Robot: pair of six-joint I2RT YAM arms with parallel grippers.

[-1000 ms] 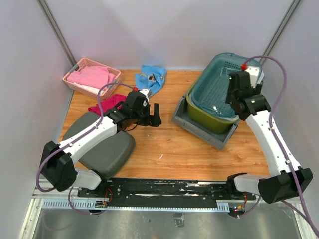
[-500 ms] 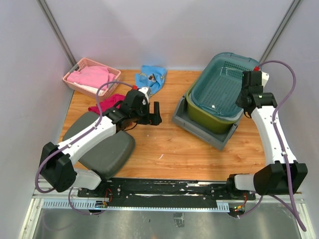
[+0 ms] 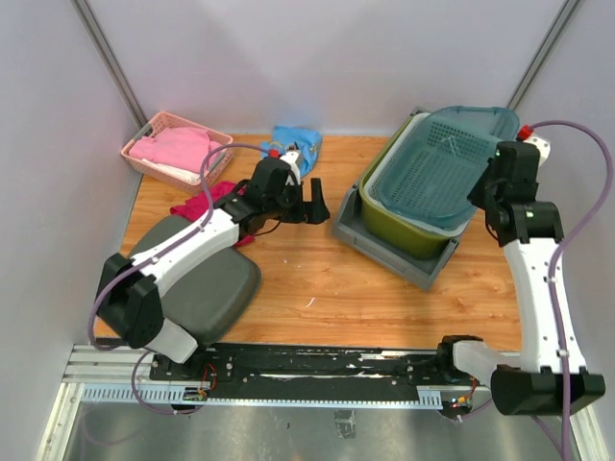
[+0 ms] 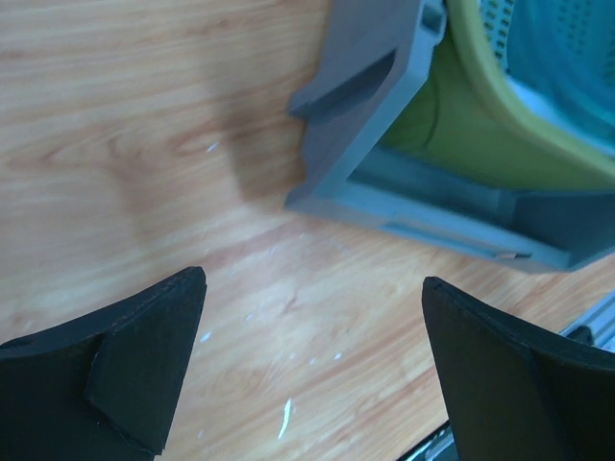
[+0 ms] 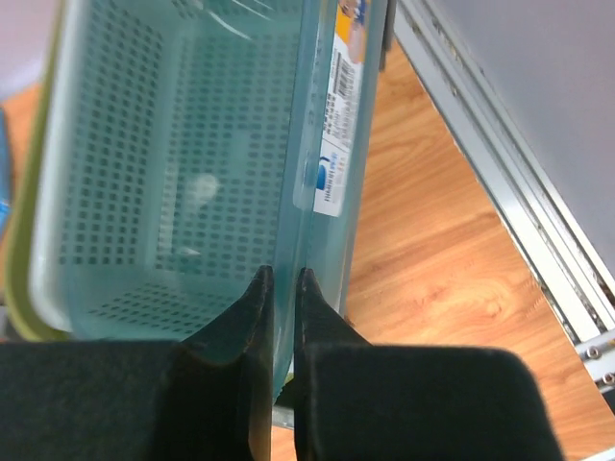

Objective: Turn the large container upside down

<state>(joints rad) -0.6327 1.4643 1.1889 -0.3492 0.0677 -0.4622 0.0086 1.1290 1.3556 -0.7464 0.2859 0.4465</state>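
The large container [image 3: 386, 246] is a grey crate at the right of the table, open side up; its corner [image 4: 354, 115] shows in the left wrist view. An olive-green bin [image 3: 402, 227] sits inside it. A teal mesh basket [image 3: 432, 173] is nested in the bin and tilted, its right side raised. My right gripper [image 3: 490, 189] is shut on the basket's right rim [image 5: 312, 144]; the fingertips [image 5: 282, 279] pinch the thin wall. My left gripper [image 3: 312, 204] hangs open just left of the crate, with bare wood between its fingers [image 4: 312, 280].
A pink basket [image 3: 176, 146] with pink cloth stands at the back left. A blue cloth [image 3: 293, 146] and a red cloth [image 3: 205, 199] lie near the left arm. A grey pad [image 3: 197, 280] lies front left. A metal frame rail [image 5: 500, 211] runs right of the basket.
My right gripper has closed on the teal basket's right rim and raised that side. The left arm has moved right, toward the crate, still open.
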